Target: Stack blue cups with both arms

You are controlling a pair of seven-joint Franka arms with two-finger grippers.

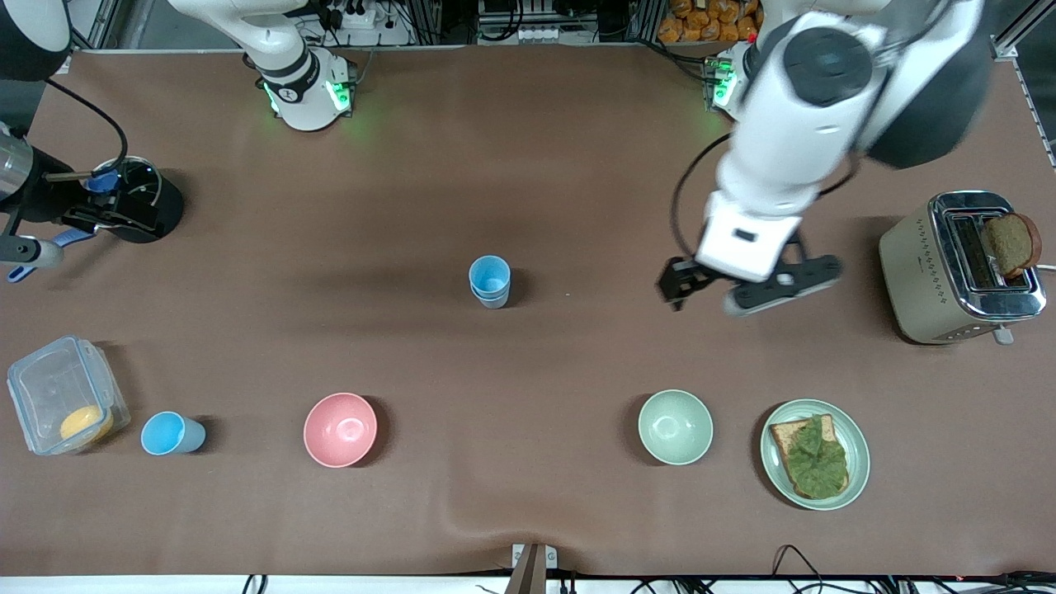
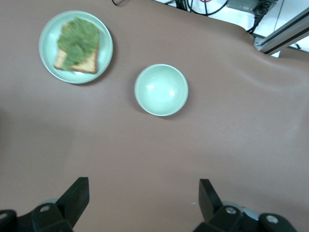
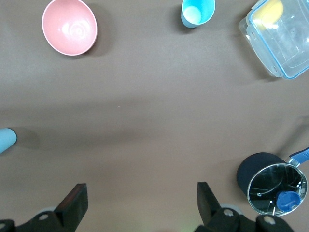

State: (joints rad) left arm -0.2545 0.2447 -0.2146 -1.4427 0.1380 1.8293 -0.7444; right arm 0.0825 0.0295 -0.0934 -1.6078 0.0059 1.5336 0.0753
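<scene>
Cups are the matter here, taken from the right arm's end of the table toward the left arm's. A clear lidded container (image 1: 66,394) with something yellow in it sits at the right arm's end, and just beside it a single blue cup (image 1: 170,434) stands upright, with the pink bowl (image 1: 340,429) next along the same row. The right gripper (image 3: 140,205) hangs over bare mat, fingers spread wide and empty, beside a dark pot (image 1: 136,198); the single cup is well apart from it. At mid-table stands the stack of blue cups (image 1: 490,281), one nested in another. The left gripper (image 1: 747,289) hovers over bare mat toward the toaster (image 1: 961,268), fully parted, holding nothing, clear of the stack. Nearer the camera lie the pale green bowl (image 1: 675,426) and a plate (image 1: 858,454) of toast.
</scene>
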